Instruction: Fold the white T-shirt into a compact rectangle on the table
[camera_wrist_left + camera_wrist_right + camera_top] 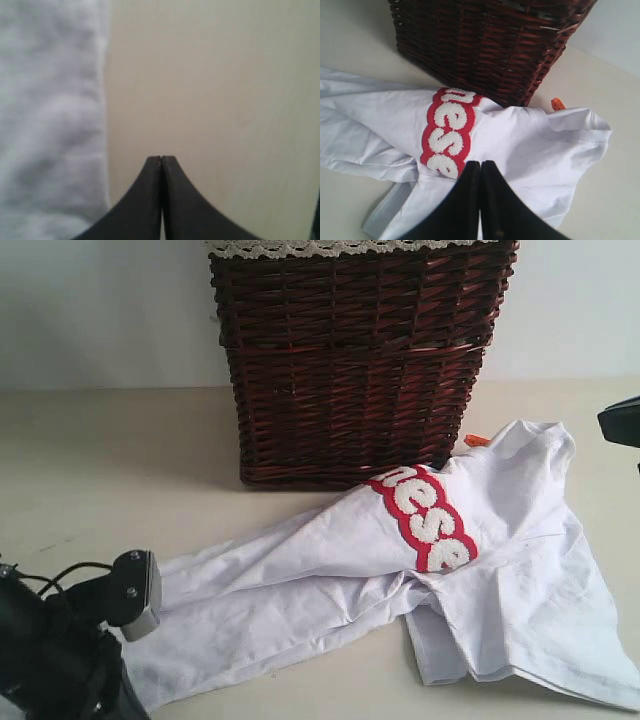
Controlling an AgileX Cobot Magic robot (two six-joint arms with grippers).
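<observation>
On the table (90, 470), right in front of the basket (355, 360), the shirt (300, 590) lies rumpled and twisted, one end trailing toward the left arm and the other bunched up on the right, with the red-edged letters (430, 515) riding on a ridge in the middle and an orange tag (476, 440) peeking out by the basket's foot. Nothing looks folded yet, so I'd say the job is at its very start: the cloth needs spreading flat first. The left gripper (161, 159) has its jaws pressed together with nothing between them, and it sits over bare table with the shirt's edge just beside it, not touching. The right gripper (480, 164) is likewise closed and empty, hanging high at the far right, well away from the letters. To my eye the next move calls for both sets of jaws to part, drop onto opposite ends of the cloth, pinch a single layer and draw it out straight.
</observation>
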